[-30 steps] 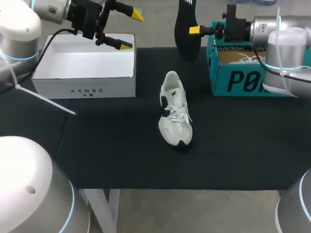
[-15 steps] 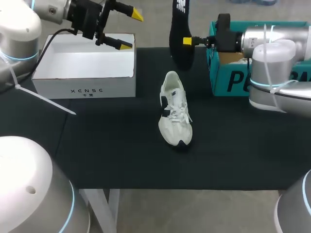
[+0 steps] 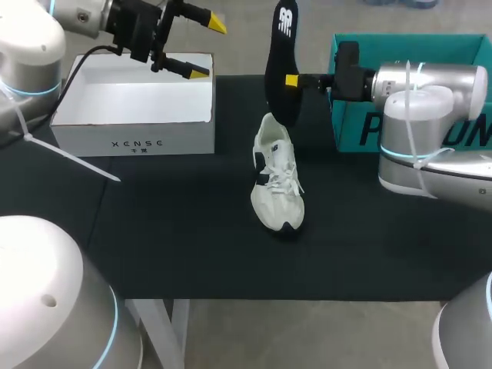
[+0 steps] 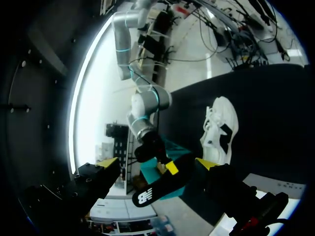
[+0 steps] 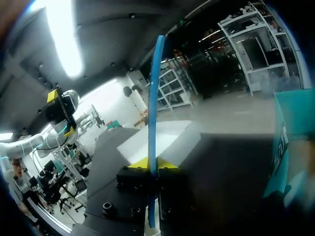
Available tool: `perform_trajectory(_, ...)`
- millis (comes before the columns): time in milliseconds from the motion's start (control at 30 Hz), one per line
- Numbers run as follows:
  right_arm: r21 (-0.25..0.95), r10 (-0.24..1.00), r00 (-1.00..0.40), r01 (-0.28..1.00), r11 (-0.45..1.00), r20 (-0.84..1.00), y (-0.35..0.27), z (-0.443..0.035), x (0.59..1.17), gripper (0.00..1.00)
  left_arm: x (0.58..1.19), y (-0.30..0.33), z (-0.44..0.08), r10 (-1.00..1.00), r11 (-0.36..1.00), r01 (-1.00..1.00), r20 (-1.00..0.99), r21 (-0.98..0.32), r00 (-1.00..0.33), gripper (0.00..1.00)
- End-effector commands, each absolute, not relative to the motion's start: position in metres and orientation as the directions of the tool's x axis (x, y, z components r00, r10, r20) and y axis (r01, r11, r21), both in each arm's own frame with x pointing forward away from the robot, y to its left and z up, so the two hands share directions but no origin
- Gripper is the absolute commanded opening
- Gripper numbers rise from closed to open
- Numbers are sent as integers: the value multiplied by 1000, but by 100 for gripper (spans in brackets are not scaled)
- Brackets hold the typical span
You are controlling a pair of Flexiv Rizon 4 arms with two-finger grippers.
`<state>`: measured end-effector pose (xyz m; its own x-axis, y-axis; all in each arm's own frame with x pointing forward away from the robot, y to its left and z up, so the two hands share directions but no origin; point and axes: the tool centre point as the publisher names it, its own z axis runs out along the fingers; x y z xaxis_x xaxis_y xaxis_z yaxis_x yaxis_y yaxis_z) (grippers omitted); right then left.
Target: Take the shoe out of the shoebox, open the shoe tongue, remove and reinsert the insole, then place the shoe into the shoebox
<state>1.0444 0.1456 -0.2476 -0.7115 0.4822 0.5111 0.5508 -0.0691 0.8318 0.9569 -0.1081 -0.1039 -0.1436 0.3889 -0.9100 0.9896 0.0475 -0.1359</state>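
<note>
A white sneaker (image 3: 277, 175) with dark accents lies on the black mat, its heel toward the back; the left wrist view shows this sneaker (image 4: 219, 129) too. My right gripper (image 3: 292, 81) is shut on the dark insole (image 3: 280, 61), held upright above the sneaker's heel. Seen edge-on in the right wrist view, the insole (image 5: 153, 98) is a thin blue strip pinched in my right gripper (image 5: 149, 164). The insole (image 4: 162, 189) also hangs ahead of my left gripper (image 4: 155, 163). My left gripper (image 3: 201, 48) stands open over the white box (image 3: 115, 131), holding nothing. The teal shoebox (image 3: 355, 127) sits behind my right arm.
The white box at the back left is open on top. The black mat (image 3: 192, 231) covers the table, with bare room in front of and to the left of the sneaker. Its front edge runs near the robot bases.
My right arm has carried the insole leftward, from beside the teal shoebox to above the sneaker's heel. The left arm and the sneaker have not moved.
</note>
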Motion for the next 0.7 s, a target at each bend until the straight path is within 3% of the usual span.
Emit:
perform_trajectory(33, 832, 471, -712, 547, -94, 521, 151, -259, 1042, 0, 957, -108, -103, 393, 46, 990, -908, -136, -143, 100)
perform_trajectory(700, 816, 409, -722, 568, -108, 557, 160, -280, 1047, 0, 957, -108, -103, 393, 46, 990, -908, -136, -143, 100)
